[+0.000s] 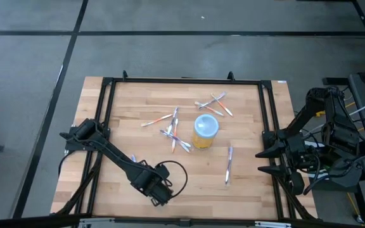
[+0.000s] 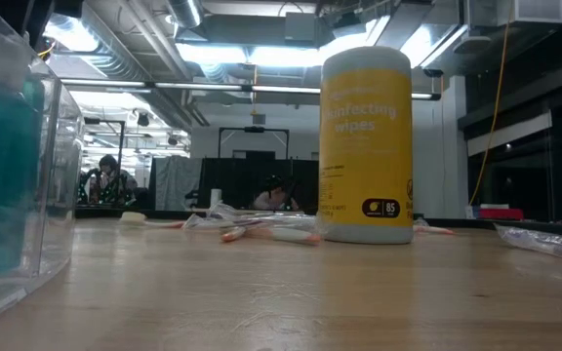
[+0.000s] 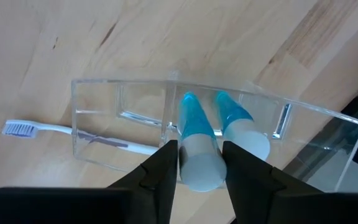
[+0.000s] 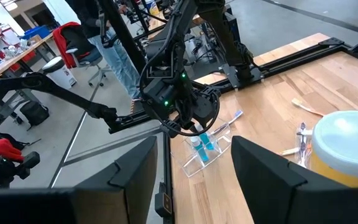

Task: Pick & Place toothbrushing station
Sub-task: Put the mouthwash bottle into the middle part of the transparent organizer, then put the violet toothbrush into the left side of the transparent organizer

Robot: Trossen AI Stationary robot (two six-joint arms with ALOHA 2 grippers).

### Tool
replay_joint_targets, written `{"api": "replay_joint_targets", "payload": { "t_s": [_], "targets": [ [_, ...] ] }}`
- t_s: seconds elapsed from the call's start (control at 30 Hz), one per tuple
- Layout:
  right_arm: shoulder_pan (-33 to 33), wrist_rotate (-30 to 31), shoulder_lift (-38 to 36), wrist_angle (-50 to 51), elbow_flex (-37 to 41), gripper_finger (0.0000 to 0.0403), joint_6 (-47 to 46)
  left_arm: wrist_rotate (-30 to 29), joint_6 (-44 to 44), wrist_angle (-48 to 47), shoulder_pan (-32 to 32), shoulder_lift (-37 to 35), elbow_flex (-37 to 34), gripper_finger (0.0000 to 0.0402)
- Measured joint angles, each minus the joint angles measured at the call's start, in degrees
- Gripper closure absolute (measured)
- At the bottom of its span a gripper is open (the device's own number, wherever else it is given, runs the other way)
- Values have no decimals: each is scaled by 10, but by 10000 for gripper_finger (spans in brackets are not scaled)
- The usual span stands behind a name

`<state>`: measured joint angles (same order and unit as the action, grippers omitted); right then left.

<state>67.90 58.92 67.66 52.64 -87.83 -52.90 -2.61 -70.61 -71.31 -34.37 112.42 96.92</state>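
Clear plastic walls of a small holder [image 3: 135,102] fill the middle of the left wrist view, standing on the wooden worktop [image 1: 246,190]. Two teal tubes [image 3: 197,140] with white caps stand side by side in one of its compartments. The left claw [image 3: 197,168] sits over the nearer tube, one dark finger [image 3: 160,171] on each side of its cap; whether the fingers press the cap or stand just clear of it cannot be told. A white toothbrush [image 3: 55,129] lies flat on the wood beside the holder, its bristled head toward the frame's left edge and its handle running behind the clear wall.

In the high view the left claw [image 1: 159,192] is in the lower left part of the frame, near the worktop's front edge. A yellow tub of wipes [image 1: 205,132] with a pale-blue lid stands upright just right of centre. Loose toothbrushes [image 1: 173,130] are scattered to its left and above it, and a clear wrapped one [image 1: 229,166] lies alone to its lower right.

The right claw [image 4: 194,165] waits off the worktop's right edge, its fingers about half open and holding nothing.

In the low view the tub [image 2: 366,146] stands at centre, with the clear holder [image 2: 27,195] close at the left edge.
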Motion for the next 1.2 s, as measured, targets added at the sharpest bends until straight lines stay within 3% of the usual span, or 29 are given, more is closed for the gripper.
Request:
{"api": "replay_joint_targets", "payload": {
  "t_s": [0.33,0.63,0.77,1.0,1.07,1.13,1.2],
  "targets": [
    [0,0,0,0,0,195,0,-4,-1,0,0,0,0,243],
    [0,0,0,0,0,195,0,-20,-8,0,1,-3,0,242],
    [0,0,0,0,0,195,0,-61,-31,-2,5,-25,0,239],
    [0,12,2,-15,0,195,13,-213,-138,-57,16,-92,0,240],
    [0,15,2,-15,0,195,13,-208,-179,-131,24,-105,0,245],
    [0,21,2,-16,0,195,13,-166,-209,-203,32,-109,-3,253],
    [0,26,2,-17,0,195,14,-114,-208,-168,40,-123,-38,262]
  ]
}}
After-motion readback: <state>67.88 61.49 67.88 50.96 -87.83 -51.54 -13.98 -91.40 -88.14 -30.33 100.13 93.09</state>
